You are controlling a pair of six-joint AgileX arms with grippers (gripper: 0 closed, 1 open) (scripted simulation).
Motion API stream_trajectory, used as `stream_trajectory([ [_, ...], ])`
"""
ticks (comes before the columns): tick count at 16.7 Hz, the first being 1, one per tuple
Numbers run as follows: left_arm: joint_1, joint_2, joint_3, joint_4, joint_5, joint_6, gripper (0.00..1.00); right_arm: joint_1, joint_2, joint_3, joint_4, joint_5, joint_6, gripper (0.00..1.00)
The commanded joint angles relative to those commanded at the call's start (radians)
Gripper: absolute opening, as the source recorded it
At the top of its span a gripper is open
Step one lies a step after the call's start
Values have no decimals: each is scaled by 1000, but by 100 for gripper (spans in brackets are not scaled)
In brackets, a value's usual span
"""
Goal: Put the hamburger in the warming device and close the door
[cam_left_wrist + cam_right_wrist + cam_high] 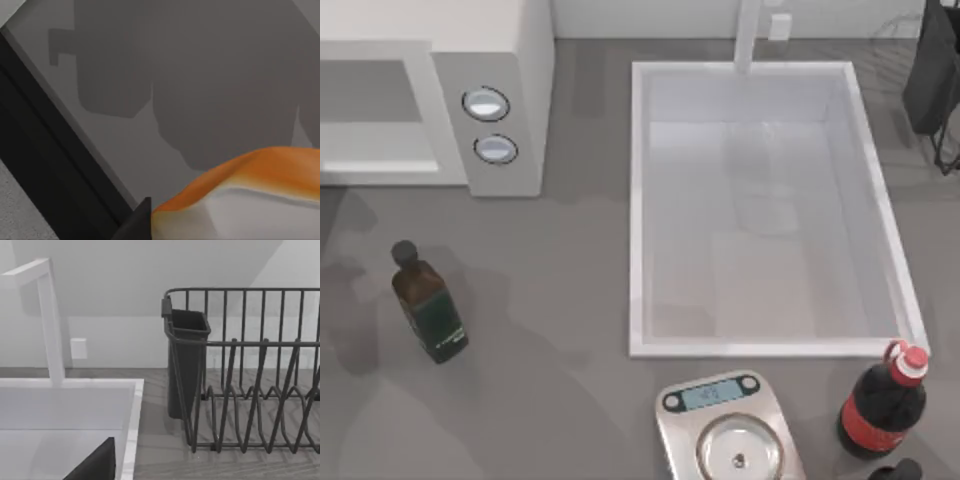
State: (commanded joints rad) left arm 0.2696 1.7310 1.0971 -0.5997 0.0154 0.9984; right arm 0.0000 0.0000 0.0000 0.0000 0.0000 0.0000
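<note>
The hamburger (250, 170), orange on top and pale below, sits very close in the left wrist view. My left gripper (220, 230) is shut on it, with one dark fingertip (136, 224) against its side. Under it lies grey tabletop with arm shadows and a black strip along one edge. The warming device (520, 60) is the white box at the table's back left, with two round knobs (490, 125). Its front shows a grey inside, and the door is out of view. A dark part of my right gripper (95, 465) shows over the sink's corner, facing the dish rack.
A white sink basin (640, 200) fills the middle and right. A dark green bottle (428, 305) stands front left. A silver kitchen scale (730, 430) and a cola bottle (885, 400) stand at the front right. The black dish rack (250, 390) is at the back right.
</note>
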Motion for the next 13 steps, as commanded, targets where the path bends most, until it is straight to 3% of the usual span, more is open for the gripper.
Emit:
stream_trajectory([
  [13, -46, 94, -140, 634, 50, -364, 0, 0, 0, 0, 0, 0, 0, 100],
])
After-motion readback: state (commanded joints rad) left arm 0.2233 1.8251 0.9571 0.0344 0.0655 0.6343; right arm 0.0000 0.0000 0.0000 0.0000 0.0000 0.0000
